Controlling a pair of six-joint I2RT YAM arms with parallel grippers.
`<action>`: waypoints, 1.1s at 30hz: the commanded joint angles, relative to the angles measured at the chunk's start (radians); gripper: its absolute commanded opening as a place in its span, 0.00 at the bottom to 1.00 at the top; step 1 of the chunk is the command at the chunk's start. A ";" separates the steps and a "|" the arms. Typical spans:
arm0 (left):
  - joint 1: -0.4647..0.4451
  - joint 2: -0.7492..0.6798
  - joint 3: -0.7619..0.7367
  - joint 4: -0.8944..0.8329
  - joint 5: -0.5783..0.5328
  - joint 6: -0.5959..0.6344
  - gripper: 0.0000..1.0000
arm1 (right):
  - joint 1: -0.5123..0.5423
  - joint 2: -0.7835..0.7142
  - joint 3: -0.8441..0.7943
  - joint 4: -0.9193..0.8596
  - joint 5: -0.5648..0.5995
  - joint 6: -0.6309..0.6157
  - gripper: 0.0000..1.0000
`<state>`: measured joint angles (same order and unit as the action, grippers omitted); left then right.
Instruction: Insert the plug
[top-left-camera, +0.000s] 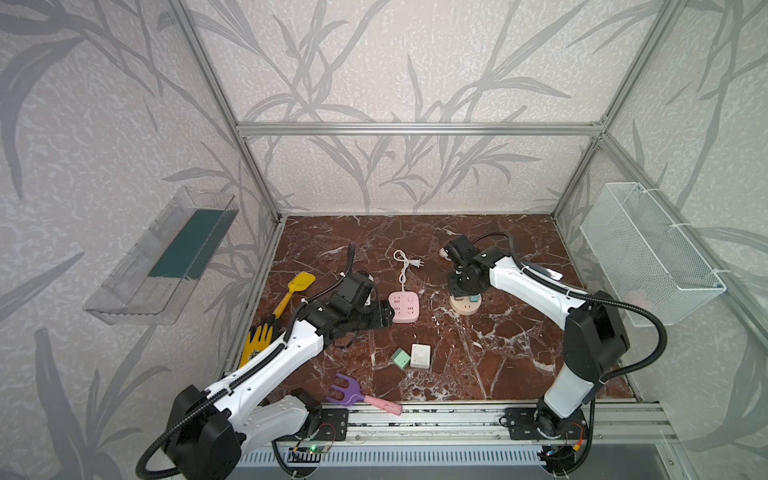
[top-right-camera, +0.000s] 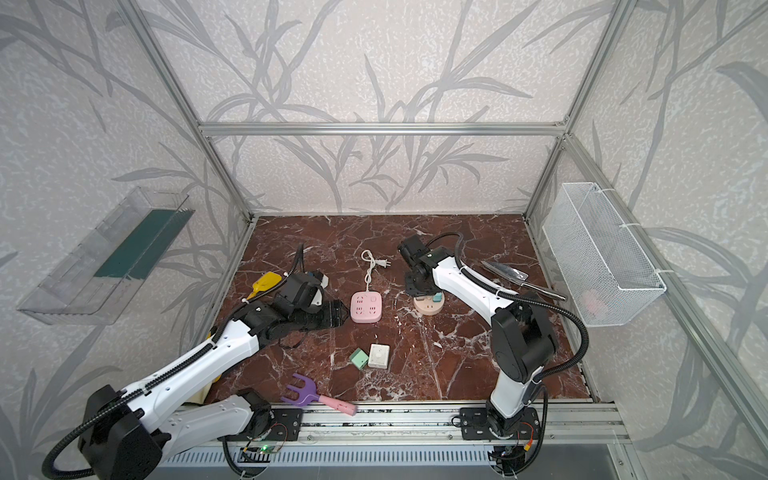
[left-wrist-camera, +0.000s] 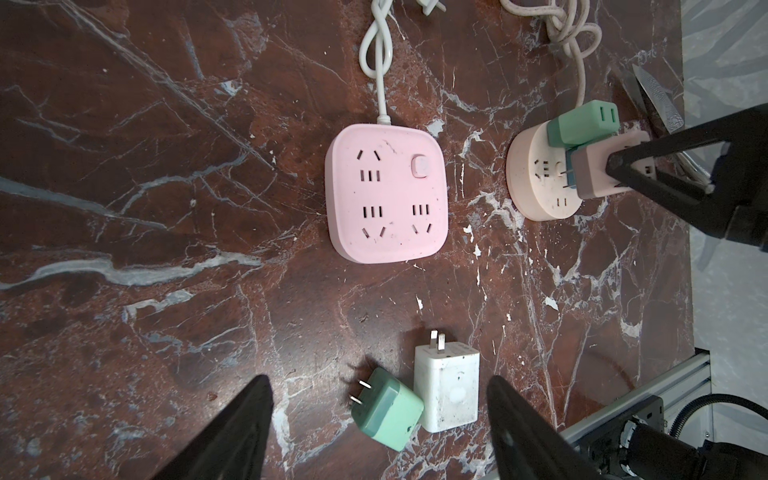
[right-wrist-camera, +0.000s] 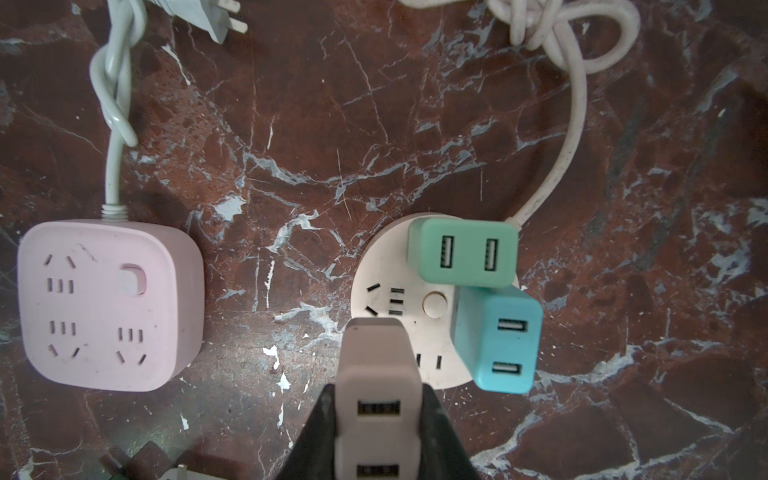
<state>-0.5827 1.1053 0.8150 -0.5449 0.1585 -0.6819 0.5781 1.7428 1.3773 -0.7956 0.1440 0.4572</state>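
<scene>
— Two grippers to enter. Right gripper (right-wrist-camera: 376, 399) first?

— Fingers (right-wrist-camera: 440, 436) closed on the mauve plug (right-wrist-camera: 376, 365), its two USB ports facing the wrist camera. The plug is over the front part of the round socket (right-wrist-camera: 384, 270). In the left wrist view its prongs (left-wrist-camera: 566, 174) show between body and socket face.

— Seated on that socket?

— Green adapter (right-wrist-camera: 463, 253) and blue adapter (right-wrist-camera: 498, 340), touching each other. The outlet facing the pink strip (top-left-camera: 403, 307) is bare.

— Left gripper (left-wrist-camera: 377, 377)?

— Fingers (left-wrist-camera: 249, 415) spread, holding nothing. In both top views it sits just beside the pink strip's left edge. Its wrist view shows a loose green plug (left-wrist-camera: 386, 409) and a white charger (left-wrist-camera: 446, 386) just beside each other on the table (top-left-camera: 498, 365).

— Edges and room?

— A narrow bare gap separates the pink strip from the round socket. Open marble runs from the round socket forward to the front rail (top-left-camera: 449, 419). The strip's white cord (left-wrist-camera: 376, 50) lies knotted behind it, toward the back wall.

— Writing?

— The white charger has a pale round mark, too faint to read.
</scene>
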 joint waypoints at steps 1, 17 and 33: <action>0.000 -0.030 -0.016 0.007 -0.008 -0.016 0.79 | -0.009 0.000 0.007 -0.024 0.052 0.012 0.00; 0.000 -0.025 -0.010 0.019 -0.017 -0.030 0.78 | -0.017 0.002 -0.038 0.032 0.067 0.034 0.00; 0.002 -0.040 -0.022 0.018 -0.021 -0.031 0.78 | -0.018 0.038 -0.038 0.058 0.050 0.044 0.00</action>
<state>-0.5823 1.0801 0.8066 -0.5301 0.1532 -0.7101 0.5671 1.7748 1.3430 -0.7494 0.1967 0.4850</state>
